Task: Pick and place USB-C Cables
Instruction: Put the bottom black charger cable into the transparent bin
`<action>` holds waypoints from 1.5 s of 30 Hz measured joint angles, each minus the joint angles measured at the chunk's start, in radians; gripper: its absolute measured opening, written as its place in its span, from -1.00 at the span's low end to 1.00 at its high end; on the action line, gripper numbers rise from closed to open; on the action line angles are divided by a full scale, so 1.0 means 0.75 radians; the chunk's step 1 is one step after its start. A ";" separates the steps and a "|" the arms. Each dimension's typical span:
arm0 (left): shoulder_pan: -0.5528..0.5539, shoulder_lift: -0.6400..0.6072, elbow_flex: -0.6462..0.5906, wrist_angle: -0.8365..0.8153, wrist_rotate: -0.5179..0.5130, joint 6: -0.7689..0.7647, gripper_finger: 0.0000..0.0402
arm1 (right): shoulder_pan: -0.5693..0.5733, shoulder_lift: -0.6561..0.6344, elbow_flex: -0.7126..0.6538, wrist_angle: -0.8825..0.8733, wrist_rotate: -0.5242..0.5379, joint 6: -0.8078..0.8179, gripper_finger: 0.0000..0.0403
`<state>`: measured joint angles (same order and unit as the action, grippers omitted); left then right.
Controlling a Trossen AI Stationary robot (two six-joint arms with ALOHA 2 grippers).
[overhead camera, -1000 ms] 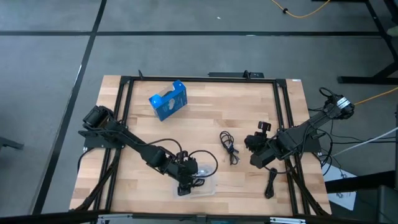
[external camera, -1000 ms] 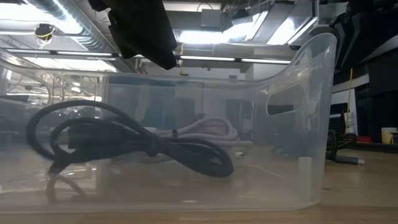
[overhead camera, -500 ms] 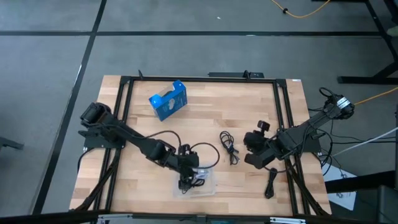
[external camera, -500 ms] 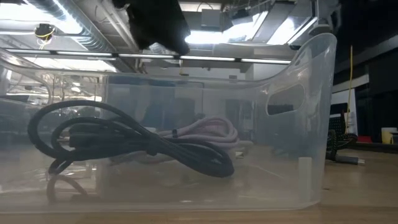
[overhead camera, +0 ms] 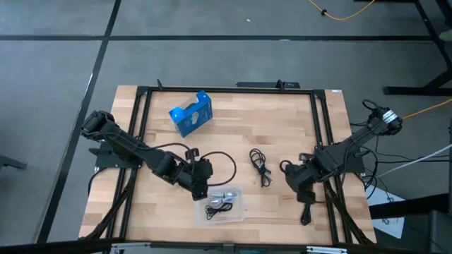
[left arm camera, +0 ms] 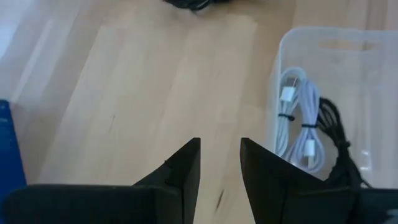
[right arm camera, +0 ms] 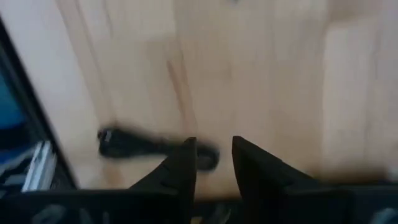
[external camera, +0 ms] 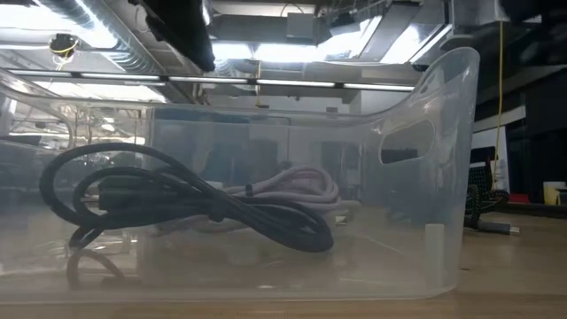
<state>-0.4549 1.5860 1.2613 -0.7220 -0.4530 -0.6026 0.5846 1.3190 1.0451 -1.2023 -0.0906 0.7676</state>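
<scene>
The left end effector point(left arm camera: 220, 163) is held narrow and empty beside the tray point(left arm camera: 292, 37); the right end effector point(right arm camera: 211, 163) is narrow over a black cable point(right arm camera: 124, 143).

Left gripper point(overhead camera: 200, 185) now back off the tray point(overhead camera: 239, 212); right gripper point(overhead camera: 302, 192) nearer the front edge.

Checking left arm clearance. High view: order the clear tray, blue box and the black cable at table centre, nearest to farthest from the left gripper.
1. Clear tray, just beside the left gripper, front edge.
2. Black cable, table centre.
3. Blue box, back left.
</scene>
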 joint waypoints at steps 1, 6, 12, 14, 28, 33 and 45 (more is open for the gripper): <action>0.000 0.000 0.000 -0.004 -0.001 -0.011 -0.48 | 0.012 0.000 0.000 -0.027 -0.017 0.017 -0.46; 0.004 0.000 0.000 0.011 -0.003 -0.031 -0.48 | 0.070 0.000 0.000 -0.113 -0.007 0.039 -0.46; 0.005 0.000 0.000 0.016 -0.016 -0.031 -0.48 | 0.156 0.000 -0.020 -0.061 -0.004 -0.053 -0.46; 0.008 0.000 0.000 0.025 -0.043 -0.032 -0.48 | 0.170 0.001 -0.043 -0.045 -0.101 -0.127 -0.46; 0.010 0.001 0.000 0.042 -0.118 -0.032 -0.48 | 0.241 0.001 -0.314 0.259 -0.223 -0.267 -0.46; 0.010 0.001 0.000 0.043 -0.118 -0.032 -0.48 | 0.246 0.001 -0.405 0.476 -0.252 -0.257 -0.46; 0.010 0.001 0.000 0.046 -0.119 -0.032 -0.48 | 0.294 0.002 -0.519 0.604 -0.332 -0.086 -0.46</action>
<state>-0.4473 1.5867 1.2613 -0.6872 -0.5419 -0.6262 0.8052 1.3201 0.6556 -0.7496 -0.3394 0.7031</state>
